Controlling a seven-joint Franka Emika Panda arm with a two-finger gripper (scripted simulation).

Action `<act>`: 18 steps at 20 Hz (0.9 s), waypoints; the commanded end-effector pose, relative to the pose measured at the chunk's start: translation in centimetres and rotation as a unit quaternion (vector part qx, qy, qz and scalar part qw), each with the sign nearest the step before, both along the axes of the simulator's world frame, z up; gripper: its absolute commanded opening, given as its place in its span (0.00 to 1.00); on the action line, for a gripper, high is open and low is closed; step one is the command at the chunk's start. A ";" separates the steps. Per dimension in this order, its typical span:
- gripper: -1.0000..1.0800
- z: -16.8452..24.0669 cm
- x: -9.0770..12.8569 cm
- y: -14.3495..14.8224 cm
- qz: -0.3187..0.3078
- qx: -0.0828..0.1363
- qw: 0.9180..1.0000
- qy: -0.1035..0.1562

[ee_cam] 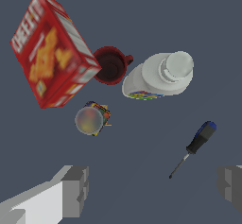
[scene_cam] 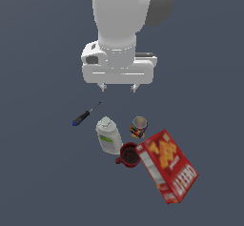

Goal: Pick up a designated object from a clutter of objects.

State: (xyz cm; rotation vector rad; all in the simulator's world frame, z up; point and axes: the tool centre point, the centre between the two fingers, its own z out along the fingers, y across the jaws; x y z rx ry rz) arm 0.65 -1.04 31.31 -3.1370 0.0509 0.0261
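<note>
My claw (scene_cam: 117, 87) hangs with fingers spread wide, grasping nothing. The screwdriver (scene_cam: 85, 115) lies alone on the floor, apart from the white bottle (scene_cam: 109, 135), with free room around it. The red box (scene_cam: 167, 165) reads "CHEEZ-IT". It touches the mug (scene_cam: 128, 155); the small can (scene_cam: 138, 126) stands near.

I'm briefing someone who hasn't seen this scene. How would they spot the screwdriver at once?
Start at the big red cracker box; a dark red mug and a white bottle stand beside it. The screwdriver lies apart, past the bottle toward the exterior view's left. It is the thinnest item, with a black-and-blue handle.
</note>
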 end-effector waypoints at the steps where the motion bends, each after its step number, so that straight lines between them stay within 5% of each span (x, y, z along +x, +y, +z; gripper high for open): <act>1: 0.96 0.0 0.0 0.0 0.000 0.000 1.000 0.000; 18: 0.96 -0.9 -0.3 1.7 0.023 0.010 1.000 0.002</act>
